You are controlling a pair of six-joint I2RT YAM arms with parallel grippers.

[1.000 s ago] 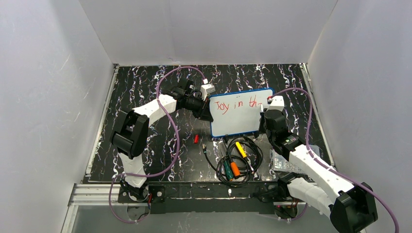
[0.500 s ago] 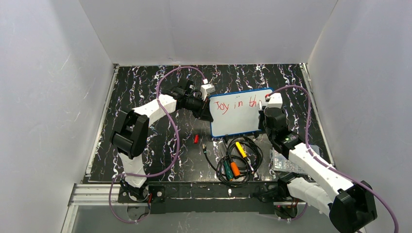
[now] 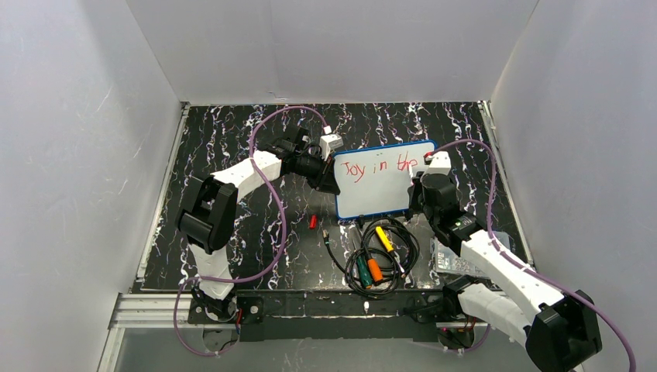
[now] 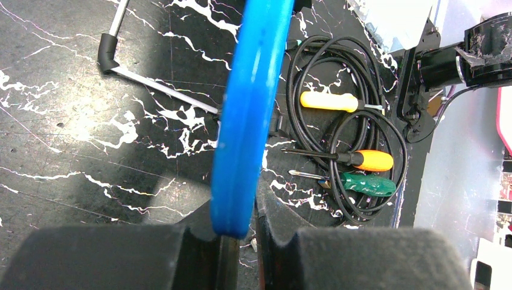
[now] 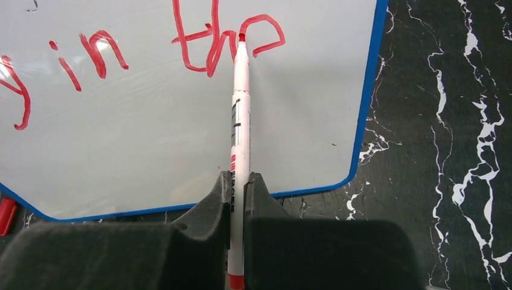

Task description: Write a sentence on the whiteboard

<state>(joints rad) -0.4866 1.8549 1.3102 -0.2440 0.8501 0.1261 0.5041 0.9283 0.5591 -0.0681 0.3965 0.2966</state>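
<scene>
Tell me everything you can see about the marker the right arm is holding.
The marker is a slim white pen, plastic by its look, with a red tip, a red rear end and small dark and red print on the barrel. The right gripper is shut on its rear half. It points away from the wrist camera, its tip touching the whiteboard at the last letter of the red lettering.

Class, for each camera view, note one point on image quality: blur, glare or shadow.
Top external: even light, the sentence small but legible. Left wrist: the whiteboard rim near the lens looks soft, the screwdrivers beyond sharp, a shadow across the table. Right wrist: faint glare on the board by "in"; the marker is crisp.
</scene>
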